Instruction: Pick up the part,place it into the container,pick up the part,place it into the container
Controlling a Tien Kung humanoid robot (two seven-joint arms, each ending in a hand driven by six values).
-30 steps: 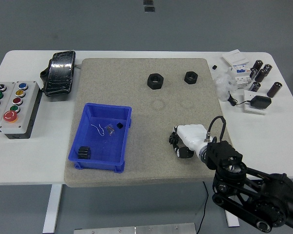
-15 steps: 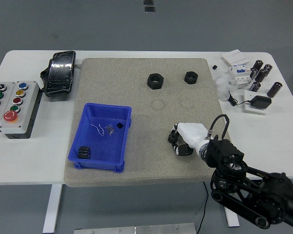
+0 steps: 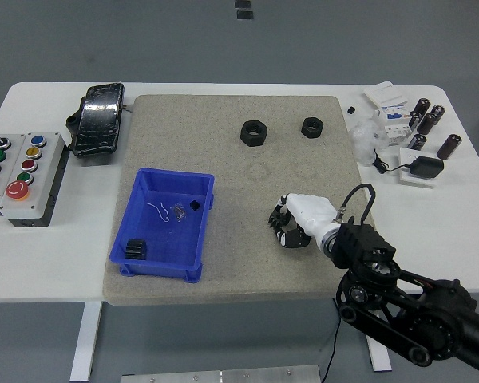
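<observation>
**Inspector A:** Where is the right hand?

**Inspector B:** It is over the grey mat, toward the mat's near right corner. The black arm enters from the lower right corner of the view. The fingers are curled downward. Whether they enclose anything, I cannot tell; the dark fingertips hide what lies beneath.

**Inspector A:** Where are the parts?

**Inspector B:** Two black hex nuts sit near the mat's far edge. The larger nut is left of the smaller nut. They are apart from each other and well apart from the hand.

**Inspector A:** And the container?

**Inspector B:** The blue bin rests on the left half of the mat, near its front edge. Inside it, a black toothed part lies in the near left corner. A small black piece lies toward the far right corner, and a thin white wire lies beside it.

**Inspector A:** What else is on the bench?

**Inspector B:** A control box with coloured buttons is at the left edge. A black wrapped device is by the mat's far left corner. Dark cylinders and white boxes are grouped at the far right corner.
</observation>
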